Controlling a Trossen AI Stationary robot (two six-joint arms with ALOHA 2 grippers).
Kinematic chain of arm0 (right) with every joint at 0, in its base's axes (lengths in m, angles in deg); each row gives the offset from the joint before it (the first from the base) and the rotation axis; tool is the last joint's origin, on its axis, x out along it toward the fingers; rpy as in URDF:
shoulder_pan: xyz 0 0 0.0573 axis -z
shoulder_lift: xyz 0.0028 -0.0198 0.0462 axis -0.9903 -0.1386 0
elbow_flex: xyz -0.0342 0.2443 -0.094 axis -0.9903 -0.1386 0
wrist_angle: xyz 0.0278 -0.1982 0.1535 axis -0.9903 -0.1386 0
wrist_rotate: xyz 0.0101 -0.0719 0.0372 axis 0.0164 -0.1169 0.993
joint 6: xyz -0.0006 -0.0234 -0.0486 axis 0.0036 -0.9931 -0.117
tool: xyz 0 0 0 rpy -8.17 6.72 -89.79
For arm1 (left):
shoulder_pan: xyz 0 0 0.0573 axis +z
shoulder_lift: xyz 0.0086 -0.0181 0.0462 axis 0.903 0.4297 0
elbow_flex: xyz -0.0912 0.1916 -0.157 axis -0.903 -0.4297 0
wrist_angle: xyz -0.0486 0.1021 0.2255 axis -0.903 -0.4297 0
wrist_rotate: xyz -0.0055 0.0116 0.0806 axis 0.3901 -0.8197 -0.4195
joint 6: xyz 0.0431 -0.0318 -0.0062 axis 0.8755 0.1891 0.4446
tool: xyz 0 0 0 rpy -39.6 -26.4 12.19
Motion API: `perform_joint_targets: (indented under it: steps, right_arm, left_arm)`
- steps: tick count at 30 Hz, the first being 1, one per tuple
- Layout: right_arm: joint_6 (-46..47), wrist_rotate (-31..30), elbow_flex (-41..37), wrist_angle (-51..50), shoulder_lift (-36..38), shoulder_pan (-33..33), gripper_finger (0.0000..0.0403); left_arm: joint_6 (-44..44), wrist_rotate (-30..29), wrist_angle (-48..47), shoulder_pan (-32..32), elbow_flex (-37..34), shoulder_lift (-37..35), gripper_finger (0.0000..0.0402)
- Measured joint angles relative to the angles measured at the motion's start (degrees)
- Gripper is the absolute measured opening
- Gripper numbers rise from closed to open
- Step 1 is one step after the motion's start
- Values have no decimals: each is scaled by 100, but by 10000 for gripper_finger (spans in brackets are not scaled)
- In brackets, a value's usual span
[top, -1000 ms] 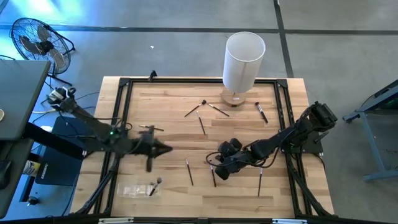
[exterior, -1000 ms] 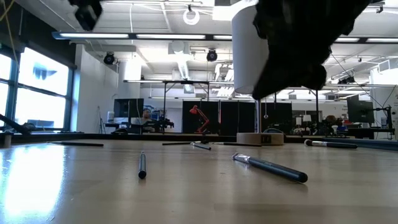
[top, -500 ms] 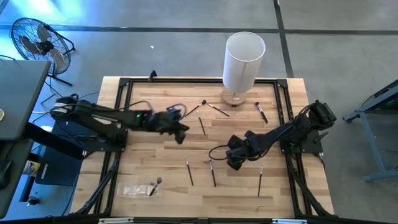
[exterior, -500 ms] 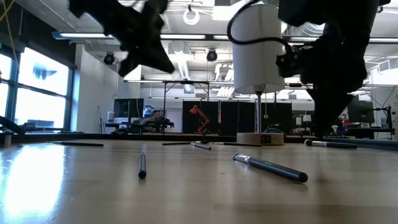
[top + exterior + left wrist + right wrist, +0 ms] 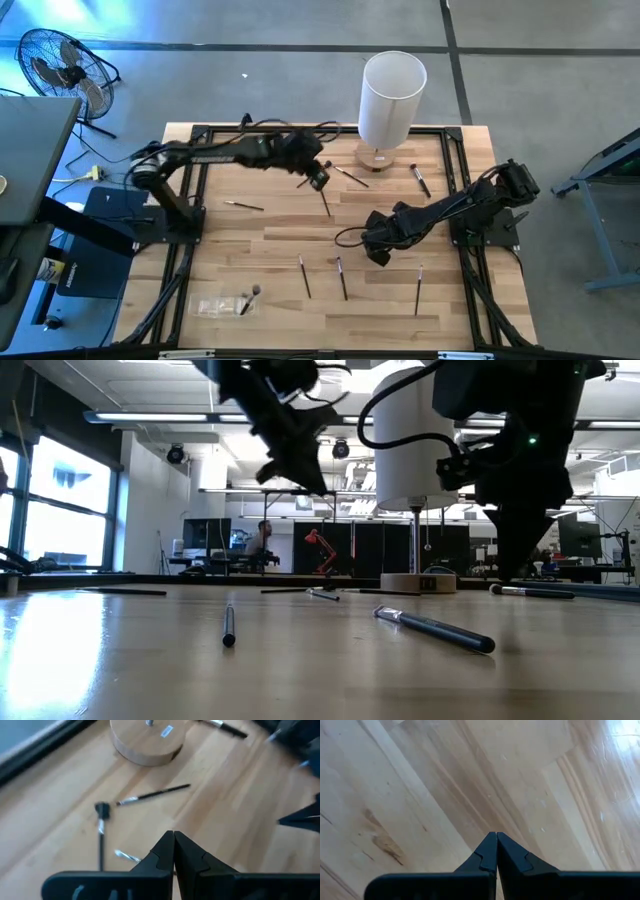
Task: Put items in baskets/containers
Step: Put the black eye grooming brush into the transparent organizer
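Brushes point(image 5: 325, 201) lie scattered across the frame's middle in the high view, with the clear tray point(image 5: 222, 305) at lower left. The left gripper point(image 5: 318, 178) hovers upper centre, the right gripper point(image 5: 378, 252) right of centre. Both wrist views show each gripper's fingers pressed together, empty.

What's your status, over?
Left pincer shut, empty, above the brushes by the lamp base. Right pincer shut, empty, mid-table. Clear tray holds two brushes; rest loose. Nothing blocking.
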Motion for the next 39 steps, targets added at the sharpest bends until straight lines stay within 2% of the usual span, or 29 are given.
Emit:
perform_joint_targets:
  steps: [5,11,18,23,31,39]
  right_arm:
    - [386,29,0,-64,0,137,0]
    - [747,232,-2,-92,108,422,0]
    - [1059,188,-2,-176,287,763,0]
    - [1256,245,-2,-145,291,827,0]
    - [1513,229,-2,-89,291,831,0]
    - [1525,255,-2,118,291,849,0]
  left_arm:
    - [948,-59,-606,68,1013,707,1]
    - [1096,-602,-1161,223,2024,1435,36]
    - [1048,79,-1942,687,2888,2337,106]
    - [1028,597,-2271,935,3090,2807,134]
    - [1290,393,-2197,1004,3128,2994,135]
    - [1332,669,-2462,990,3126,2995,135]
